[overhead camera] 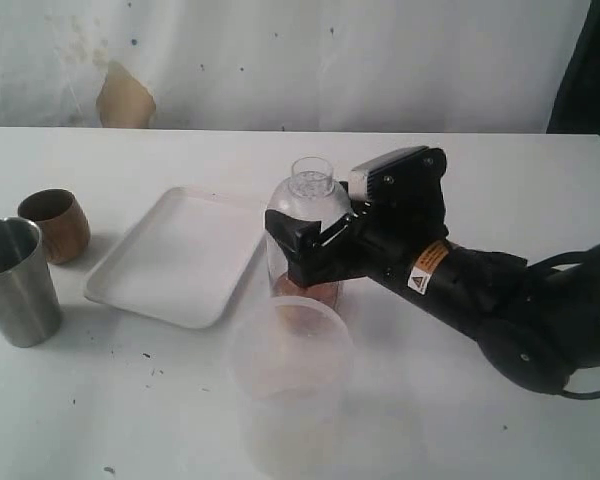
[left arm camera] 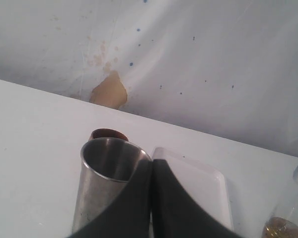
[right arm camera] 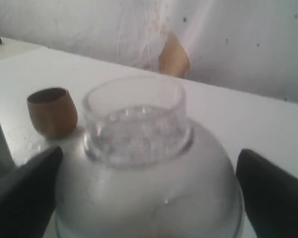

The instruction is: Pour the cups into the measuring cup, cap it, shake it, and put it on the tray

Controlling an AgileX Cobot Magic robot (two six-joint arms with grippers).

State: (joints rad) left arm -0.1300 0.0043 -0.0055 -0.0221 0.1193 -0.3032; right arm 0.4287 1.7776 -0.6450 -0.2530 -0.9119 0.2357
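Capped and holding amber liquid, the measuring cup (overhead camera: 305, 235) stands mid-surface just beside the tray (overhead camera: 180, 260), not yet on it, the right tool (right arm camera: 148, 154) spread wide around it, the left tool (left arm camera: 151, 171) closed near the steel tumbler (overhead camera: 18, 280).

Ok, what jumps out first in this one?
The black right gripper straddles the capped measuring cup mid-table, just right of the white tray. A frosted tub looms blurred in front, while the steel tumbler and wooden cup stand at far left.
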